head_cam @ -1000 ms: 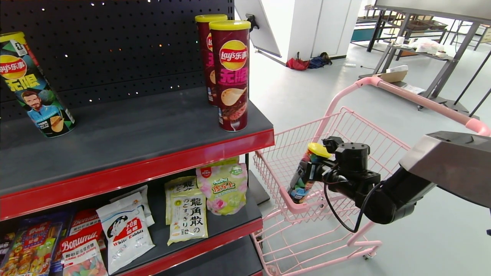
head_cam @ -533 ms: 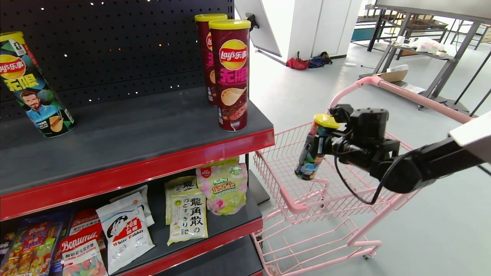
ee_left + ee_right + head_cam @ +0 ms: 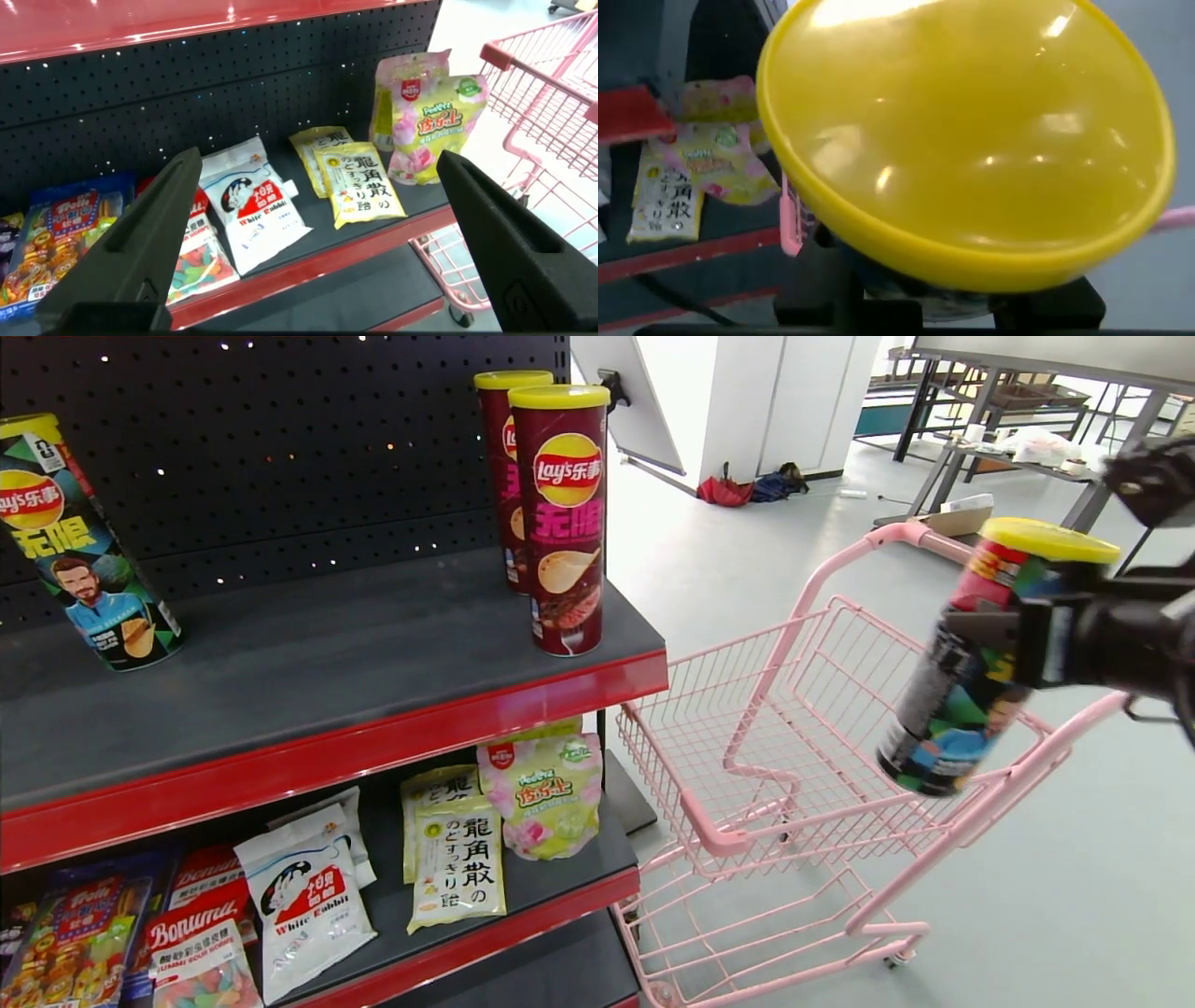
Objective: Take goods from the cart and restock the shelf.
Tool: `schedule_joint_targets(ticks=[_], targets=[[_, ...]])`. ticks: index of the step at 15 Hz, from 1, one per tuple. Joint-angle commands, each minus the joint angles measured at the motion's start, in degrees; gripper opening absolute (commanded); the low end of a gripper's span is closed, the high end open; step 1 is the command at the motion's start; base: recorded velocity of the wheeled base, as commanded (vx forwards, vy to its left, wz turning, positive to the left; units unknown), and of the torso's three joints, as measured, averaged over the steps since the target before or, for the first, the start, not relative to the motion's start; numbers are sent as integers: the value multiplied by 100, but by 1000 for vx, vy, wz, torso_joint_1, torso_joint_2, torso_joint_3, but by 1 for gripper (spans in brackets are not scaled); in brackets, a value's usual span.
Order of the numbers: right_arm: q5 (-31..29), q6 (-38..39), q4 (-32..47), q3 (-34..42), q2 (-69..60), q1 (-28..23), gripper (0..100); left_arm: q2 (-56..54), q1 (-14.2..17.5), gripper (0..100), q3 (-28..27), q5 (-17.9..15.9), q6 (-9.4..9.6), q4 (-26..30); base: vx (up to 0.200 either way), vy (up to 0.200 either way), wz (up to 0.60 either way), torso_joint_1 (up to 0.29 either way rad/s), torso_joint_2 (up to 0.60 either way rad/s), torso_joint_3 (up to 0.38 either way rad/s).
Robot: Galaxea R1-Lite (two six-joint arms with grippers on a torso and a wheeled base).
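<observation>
1 chip can in right claw, near pink cart

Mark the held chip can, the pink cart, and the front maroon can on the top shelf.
held chip can (image 3: 962, 700), head view, mid-body.
pink cart (image 3: 715, 836), head view, thick near rim.
front maroon can (image 3: 567, 523), head view, label.

- The chip can gripped by the right end effector is showing blurred, its print unreadable; the head view's right edge is cutting that end effector off
- In the right wrist view the yellow lid is covering the can's body and the gripping fingers
- The left end effector, fingers wide apart, is running off the picture's edge
- The head view's left edge is clipping the green can and the lowest snack packets
</observation>
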Motion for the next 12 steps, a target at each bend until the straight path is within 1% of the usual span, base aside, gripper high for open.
schedule_joint_targets(ticks=[1, 3, 5, 7, 9, 12], targets=[[-115, -372, 848, 1792, -2817, 113, 0, 5, 0, 100, 0, 3, 0, -1, 0, 0, 0, 0, 0, 0], [-124, -557, 997, 2267, -3477, -80, 0, 5, 0, 100, 0, 3, -9, -1, 0, 0, 0, 0, 0, 0], [-71, -600, 997, 2530, -3740, -397, 0, 5, 0, 100, 0, 3, -9, -1, 0, 0, 0, 0, 0, 0], [-54, -600, 997, 2539, -3881, -441, 0, 5, 0, 100, 0, -5, -18, -1, 0, 0, 0, 25, -89, -45], [-54, -600, 997, 2548, -3907, -441, 0, 5, 0, 100, 0, -5, -18, -1, 0, 0, 0, 120, -400, -251], [-54, -600, 997, 2689, -3916, -441, 0, 5, 0, 100, 0, -5, -26, -1, 0, 0, 0, 189, -525, -334]])
